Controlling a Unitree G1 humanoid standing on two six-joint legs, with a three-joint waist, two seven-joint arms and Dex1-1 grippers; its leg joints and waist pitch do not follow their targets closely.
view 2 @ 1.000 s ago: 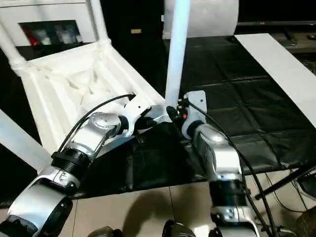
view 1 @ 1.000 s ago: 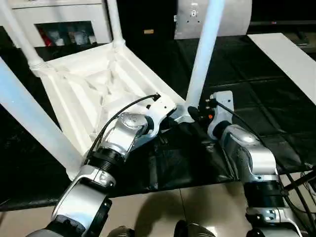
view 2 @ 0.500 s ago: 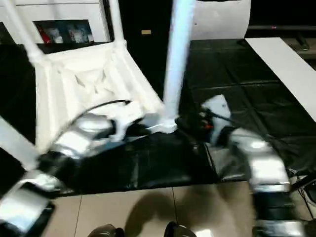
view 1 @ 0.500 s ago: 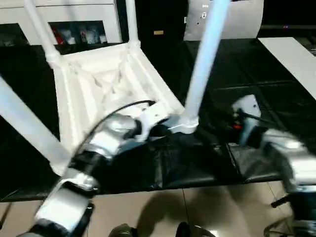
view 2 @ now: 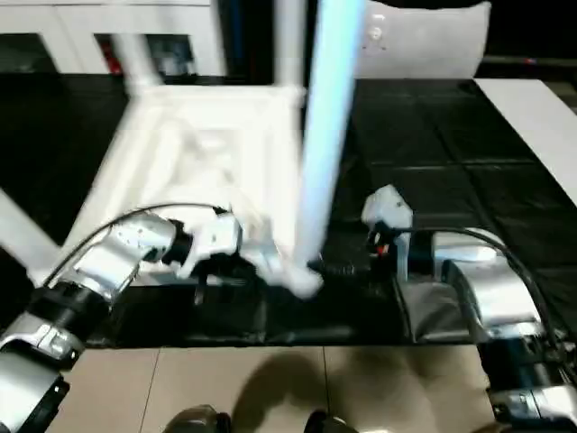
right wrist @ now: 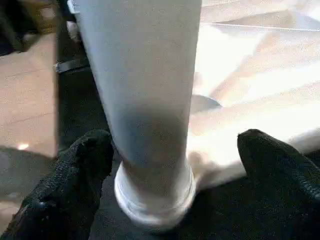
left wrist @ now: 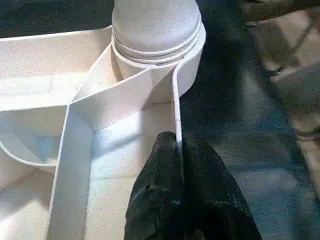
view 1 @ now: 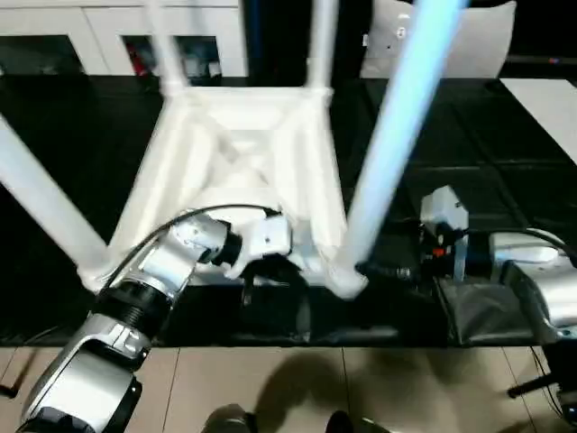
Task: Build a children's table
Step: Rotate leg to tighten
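your left gripper (left wrist: 179,150) is pinched tight on a thin upright rib of the children's table (view 1: 243,153), one black finger on each side of the wall, just short of the round corner socket (left wrist: 156,47). in the head view you can see that arm reaching in from the left to the near edge of the upturned top.

your right gripper (right wrist: 175,165) has its fingers (right wrist: 82,165) spread wide apart, one on each side of the near leg (right wrist: 142,75). neither pad is pressing on the tube; there is a gap on both sides, so it holds nothing.

the table lies upside down on the black mat (view 1: 487,153), ribbed underside facing up, all white. its legs stand up out of the corner sockets: the near one (view 1: 397,135) rises steeply past your camera between the two arms, another (view 1: 41,207) slants off to the left, and two more stand at the far corners. the near leg sits seated in its socket with the ringed collar at the base. behind the table stands a white cabinet (view 1: 189,36) with glass doors, and a flat white board (view 1: 550,99) lies on the mat far right.
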